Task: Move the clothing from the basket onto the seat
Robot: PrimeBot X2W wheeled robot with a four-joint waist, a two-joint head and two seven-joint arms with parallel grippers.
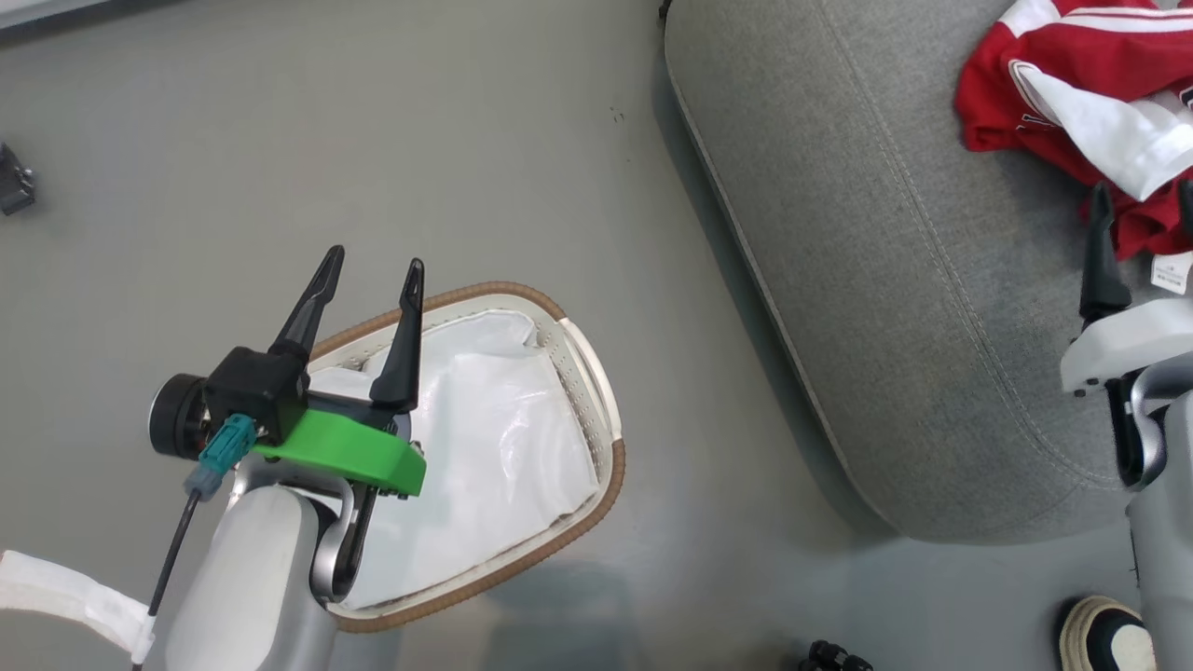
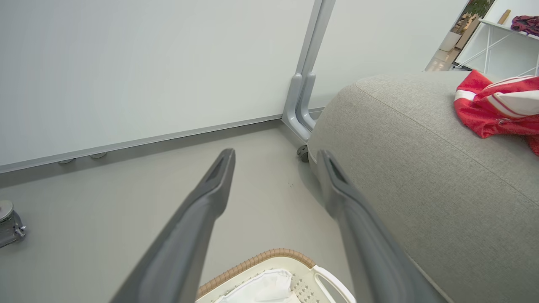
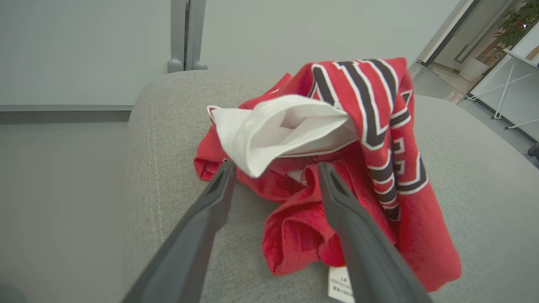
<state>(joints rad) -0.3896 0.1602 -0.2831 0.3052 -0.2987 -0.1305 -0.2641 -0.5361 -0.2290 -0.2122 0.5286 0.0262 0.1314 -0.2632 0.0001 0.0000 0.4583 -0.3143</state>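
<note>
The red clothing [image 1: 1053, 84] with white trim lies crumpled on the grey seat [image 1: 885, 280] at the upper right. My right gripper [image 1: 1143, 200] stands open just above its near edge, holding nothing. In the right wrist view the clothing [image 3: 370, 126] shows black-and-white lettering and a white tag [image 3: 341, 286]. There the right gripper [image 3: 276, 166] has its fingers apart over the red folds on the seat [image 3: 168, 147]. The basket [image 1: 610, 485] sits on the floor holding its white liner [image 1: 494, 438]. My left gripper [image 1: 375, 259] hovers open and empty over the basket's far-left rim [image 2: 261, 259].
A pale partition wall on a castered foot [image 2: 302, 153] stands behind the seat. A person's shoe [image 1: 1104, 634] is on the floor at the lower right. Small dark objects lie at the left edge [image 1: 14, 182] and bottom [image 1: 834, 657]. Bare grey floor separates basket and seat.
</note>
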